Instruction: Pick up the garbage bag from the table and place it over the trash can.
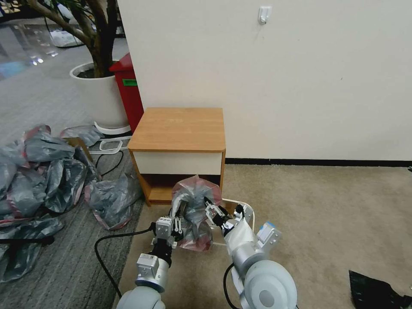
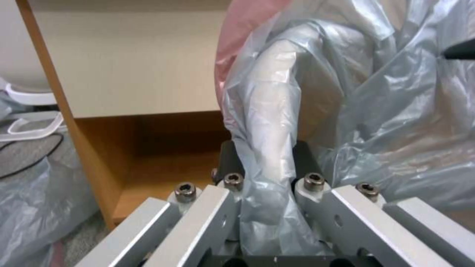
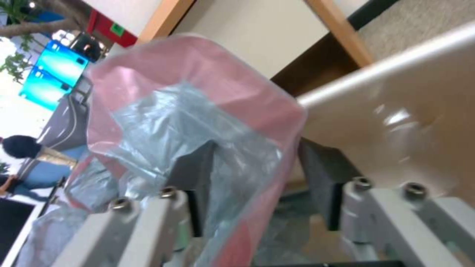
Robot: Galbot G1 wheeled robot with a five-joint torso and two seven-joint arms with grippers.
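The garbage bag (image 1: 195,201), crinkly grey plastic with a pink-red band, hangs bunched between both grippers just in front of the table (image 1: 178,128). My left gripper (image 1: 176,212) is shut on a fold of the bag (image 2: 267,159); a pale curved shape shows through the plastic there. My right gripper (image 1: 211,209) stands open, and the bag's pink rim (image 3: 198,92) runs between its fingers. The beige trash can (image 1: 248,211) sits on the carpet right behind the right gripper, and its wall (image 3: 406,96) is close beside one of that gripper's fingers.
A heap of similar grey bags (image 1: 43,171) covers the floor on the left. A red bin (image 1: 128,90) and a white plant pot (image 1: 101,94) stand beyond the table. A black cable (image 1: 103,249) runs by my left arm. Open carpet (image 1: 322,214) lies to the right.
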